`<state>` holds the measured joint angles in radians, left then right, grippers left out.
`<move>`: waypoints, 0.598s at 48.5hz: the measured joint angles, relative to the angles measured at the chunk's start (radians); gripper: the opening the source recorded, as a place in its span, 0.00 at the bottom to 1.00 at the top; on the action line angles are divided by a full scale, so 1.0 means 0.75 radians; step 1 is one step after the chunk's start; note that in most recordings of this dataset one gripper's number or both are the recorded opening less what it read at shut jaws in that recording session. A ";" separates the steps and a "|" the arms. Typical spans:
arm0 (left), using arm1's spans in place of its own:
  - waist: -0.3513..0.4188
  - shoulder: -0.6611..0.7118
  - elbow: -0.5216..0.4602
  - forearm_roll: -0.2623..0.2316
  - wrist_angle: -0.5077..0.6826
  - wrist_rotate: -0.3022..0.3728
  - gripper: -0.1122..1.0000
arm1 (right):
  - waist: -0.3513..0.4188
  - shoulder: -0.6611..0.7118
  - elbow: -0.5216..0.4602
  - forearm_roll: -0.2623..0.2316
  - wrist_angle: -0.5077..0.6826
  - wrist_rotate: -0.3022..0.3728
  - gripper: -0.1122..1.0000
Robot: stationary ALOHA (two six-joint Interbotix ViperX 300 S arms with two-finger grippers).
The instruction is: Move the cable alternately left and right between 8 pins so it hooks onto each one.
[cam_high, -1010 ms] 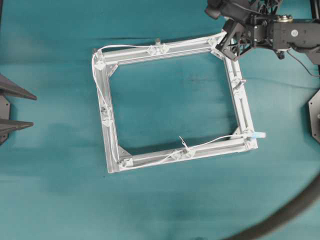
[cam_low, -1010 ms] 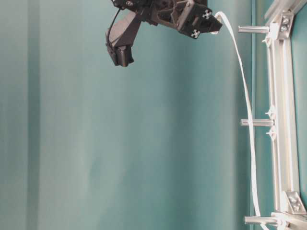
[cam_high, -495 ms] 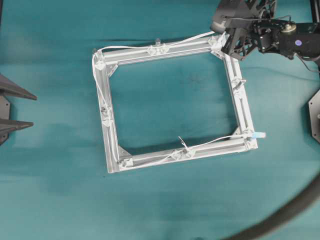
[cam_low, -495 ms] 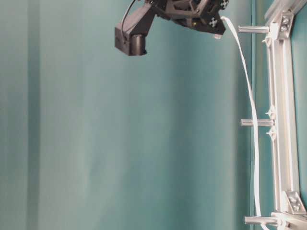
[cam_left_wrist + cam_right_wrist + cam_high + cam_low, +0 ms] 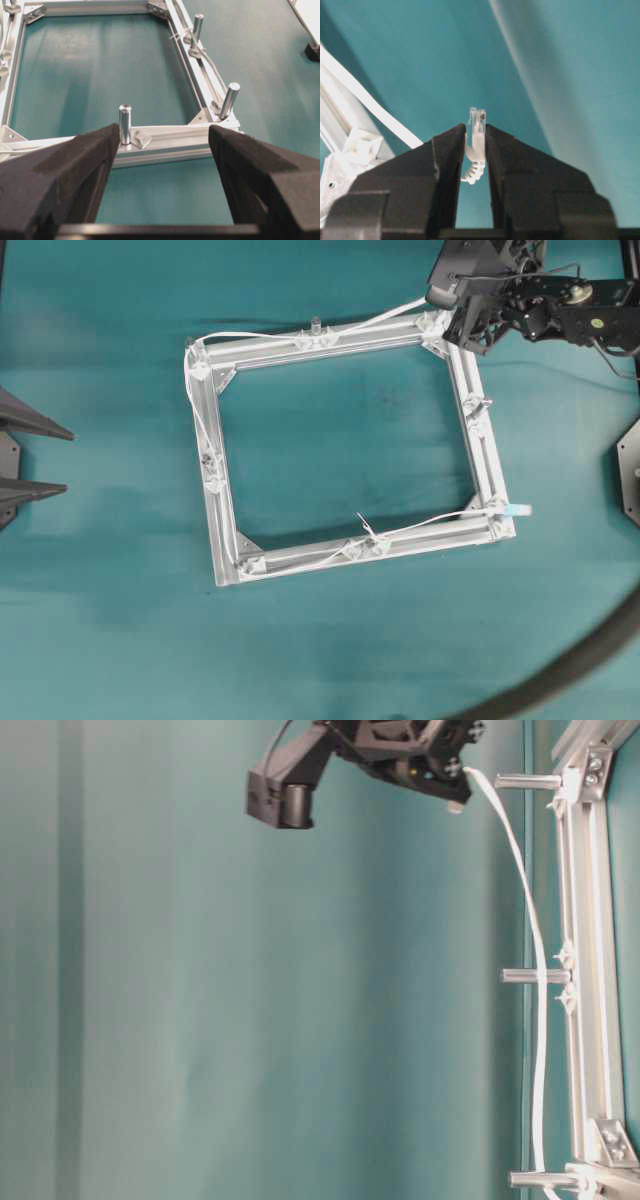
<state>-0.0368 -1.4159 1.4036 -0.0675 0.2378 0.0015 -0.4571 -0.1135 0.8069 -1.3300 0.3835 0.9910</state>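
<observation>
A square aluminium frame [image 5: 222,520] lies on the teal cloth with the pins [image 5: 315,322] standing along its bars. The white cable [image 5: 250,335] starts at a pale blue plug [image 5: 516,510] at the lower right corner. It runs along the near bar, up the left bar and across the far bar. My right gripper [image 5: 455,325] hovers over the far right corner, shut on the cable's clear plug [image 5: 477,125]. In the table-level view the cable [image 5: 540,1050] hangs past a pin [image 5: 530,976]. My left gripper [image 5: 68,460] waits at the left edge, open and holding nothing, facing a pin [image 5: 124,122].
A thick dark hose [image 5: 560,670] curves across the lower right corner of the overhead view. A dark mount [image 5: 630,470] sits at the right edge. In the left wrist view, two more pins [image 5: 230,100] [image 5: 197,24] stand on the right bar.
My right gripper has turned and shifted a little toward the far right corner pin with the cable end. The hanging cable now bows closer to the middle pin. The left arm has not moved.
</observation>
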 measured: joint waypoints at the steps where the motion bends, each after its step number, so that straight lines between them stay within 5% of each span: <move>1: 0.000 0.000 0.000 0.000 0.000 0.000 0.78 | -0.004 0.006 0.002 -0.002 -0.008 -0.002 0.25; 16: 0.000 0.000 0.000 0.000 0.000 0.000 0.78 | -0.047 0.067 0.010 0.002 -0.090 0.033 0.25; 29: 0.002 0.000 0.000 0.002 0.000 0.000 0.78 | -0.047 -0.004 0.070 0.157 -0.039 0.311 0.25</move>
<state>-0.0353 -1.4159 1.4036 -0.0660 0.2378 0.0015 -0.4924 -0.1166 0.8590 -1.2118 0.3543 1.2241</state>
